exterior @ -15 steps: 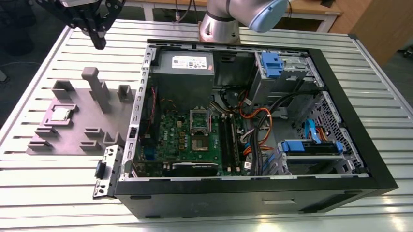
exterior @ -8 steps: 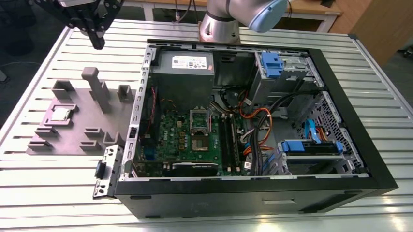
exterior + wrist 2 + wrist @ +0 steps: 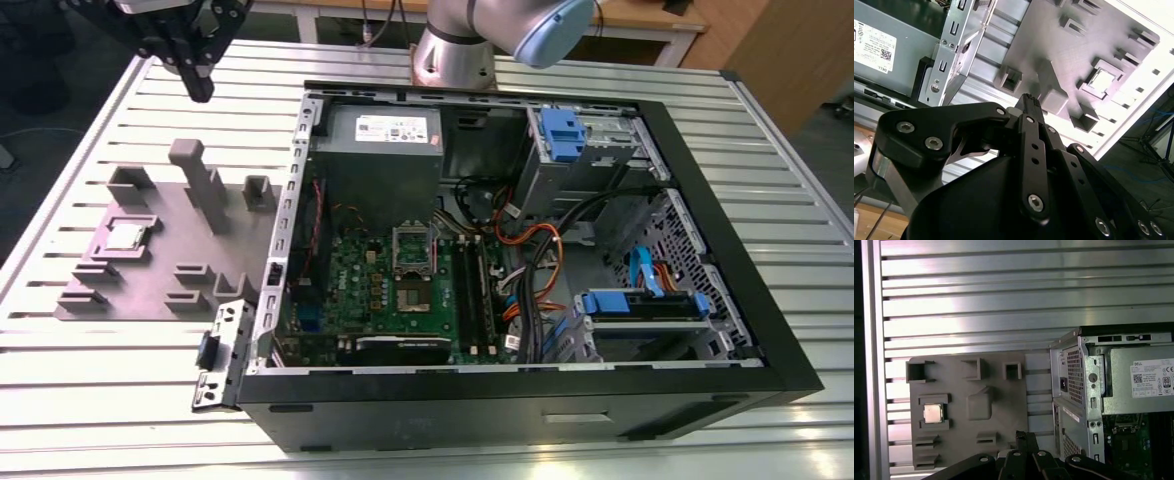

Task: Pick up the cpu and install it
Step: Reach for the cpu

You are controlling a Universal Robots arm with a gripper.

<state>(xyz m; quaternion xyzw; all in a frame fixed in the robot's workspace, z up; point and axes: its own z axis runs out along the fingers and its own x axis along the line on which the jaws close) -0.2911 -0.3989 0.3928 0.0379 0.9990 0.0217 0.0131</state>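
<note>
An open black desktop computer case [image 3: 534, 410] lies on its side on a slatted aluminium worktop [image 3: 80, 380], seen from above in the exterior view. Inside the case is a green motherboard [image 3: 387, 275]. A rectangular silver socket frame [image 3: 414, 248] sits near the board's middle, and a grey metal box with a white label [image 3: 380, 160] lies at twelve o'clock from it. At nine o'clock from the case, just beside its wall, a flat grey fixture plate [image 3: 160, 280] rests on the worktop, with raised blocks and pockets over its surface. The cpu [image 3: 127, 235], a small silvery square with a pale rim, lies flat in a square pocket near the plate's nine o'clock edge. Both wrist views show the cpu [image 3: 1102, 80] [image 3: 933, 413] seated there, with nothing touching it. The arm's black tool [image 3: 200, 92] hangs in the air at about one o'clock from the cpu. It is well apart from the cpu and above the worktop, past the plate's twelve o'clock end. In the second wrist view the tool [image 3: 1029, 97] has its fingers drawn together to a narrow tip and holds nothing. In the first wrist view the tool [image 3: 1021, 434] is seen with the plate beyond it.
</note>
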